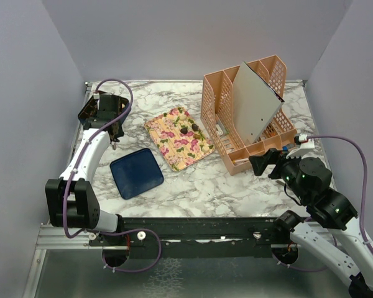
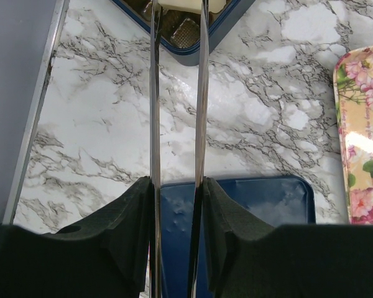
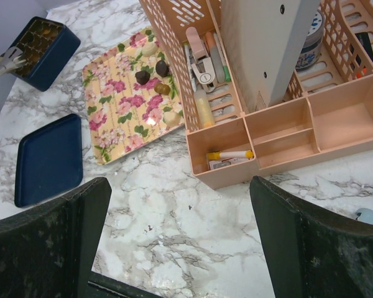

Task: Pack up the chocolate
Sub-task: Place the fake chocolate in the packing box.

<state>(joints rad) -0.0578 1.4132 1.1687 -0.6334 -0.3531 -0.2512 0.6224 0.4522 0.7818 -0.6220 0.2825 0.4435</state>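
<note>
Chocolate pieces (image 3: 152, 74), dark, tan and cream, lie on a floral tray (image 3: 121, 112), also seen from above (image 1: 174, 146). The dark blue box (image 3: 46, 46) stands at the far left with brown pieces in its grid. My left gripper (image 2: 177, 186) is shut on metal tongs (image 2: 155, 105), whose blades reach over the box (image 2: 227, 28). A cream piece (image 2: 183, 5) shows between the blade tips; I cannot tell if it is gripped. From above, the left gripper (image 1: 109, 115) hangs over the box (image 1: 89, 110). My right gripper (image 3: 180, 186) is open and holds nothing, near the organizer's front corner (image 1: 267, 162).
The box's blue lid (image 1: 137, 172) lies flat near the left arm, beside the tray. A peach desk organizer (image 1: 248, 118) with a grey board, pens and small items stands at the right. Grey walls close in the marble table on three sides.
</note>
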